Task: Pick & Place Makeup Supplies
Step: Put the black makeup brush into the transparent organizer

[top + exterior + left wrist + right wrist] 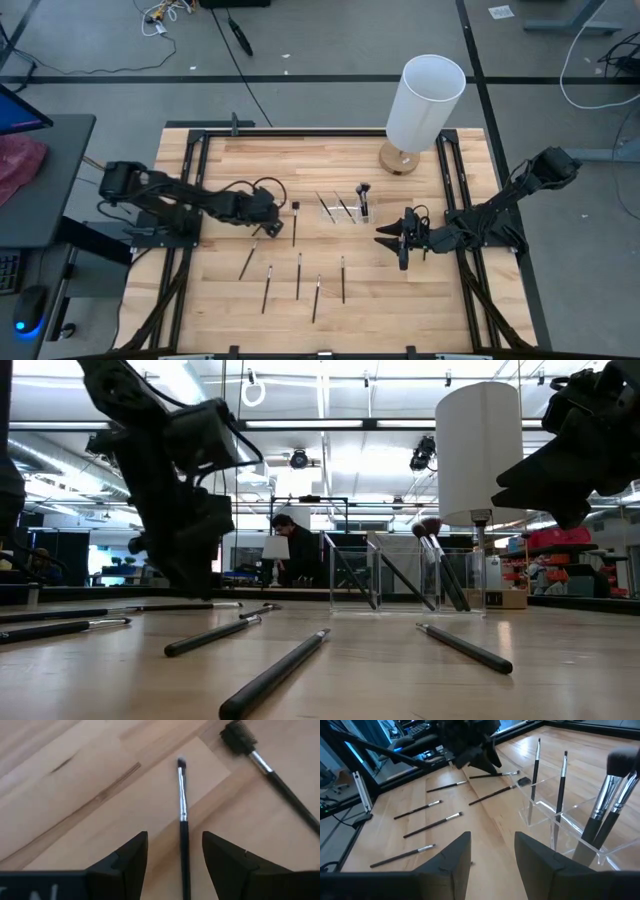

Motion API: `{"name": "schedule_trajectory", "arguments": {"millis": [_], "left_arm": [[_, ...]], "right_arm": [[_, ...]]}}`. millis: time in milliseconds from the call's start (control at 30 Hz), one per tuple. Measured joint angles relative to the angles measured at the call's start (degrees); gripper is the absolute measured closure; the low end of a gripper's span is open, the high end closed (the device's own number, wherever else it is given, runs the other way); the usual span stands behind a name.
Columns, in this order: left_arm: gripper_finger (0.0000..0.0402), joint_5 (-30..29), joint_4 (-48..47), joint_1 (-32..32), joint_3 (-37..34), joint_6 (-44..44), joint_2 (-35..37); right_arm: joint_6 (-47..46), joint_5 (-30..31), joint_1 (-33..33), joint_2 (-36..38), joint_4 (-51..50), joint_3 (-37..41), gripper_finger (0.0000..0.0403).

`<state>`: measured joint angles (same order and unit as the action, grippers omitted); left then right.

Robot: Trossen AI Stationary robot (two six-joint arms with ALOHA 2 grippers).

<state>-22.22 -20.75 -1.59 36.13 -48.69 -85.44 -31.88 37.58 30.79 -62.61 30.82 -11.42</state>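
Left gripper [175,865] is hovering low with jaws spread, straddling the handle of one brush [182,815], not pinching yet. A spoolie-tipped brush [295,220] is lying just beside it; a skewed close risks rolling the handle out or nudging that neighbour. Right gripper [490,857] is waiting near the clear holder [560,830], jaws spread, gripping nothing. Count: seven brushes I can see loose on the table [220,160], at least four standing in the holder, one lamp [423,105].

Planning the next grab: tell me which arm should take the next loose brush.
Left, likely. The left gripper hangs open straddling a brush on the table; the right gripper sits open beside the clear holder, holding nothing.
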Motion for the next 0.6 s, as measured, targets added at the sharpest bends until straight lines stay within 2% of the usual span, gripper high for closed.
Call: {"name": "schedule_trajectory", "arguments": {"millis": [233, 600], "left_arm": [[0.0218, -0.2, 0.3, 0.5, 1.0, 1.8, -3.8], [0.0305, -1.2, 3.9, 0.6, 0.1, 2.6, -6.7]], "right_arm": [[0.0, 0.0, 0.0, 0.0, -0.4, 0.0, 0.0248], [0.0, -0.1, 0.0, 0.0, -0.4, 0.0, 0.0248]]}}
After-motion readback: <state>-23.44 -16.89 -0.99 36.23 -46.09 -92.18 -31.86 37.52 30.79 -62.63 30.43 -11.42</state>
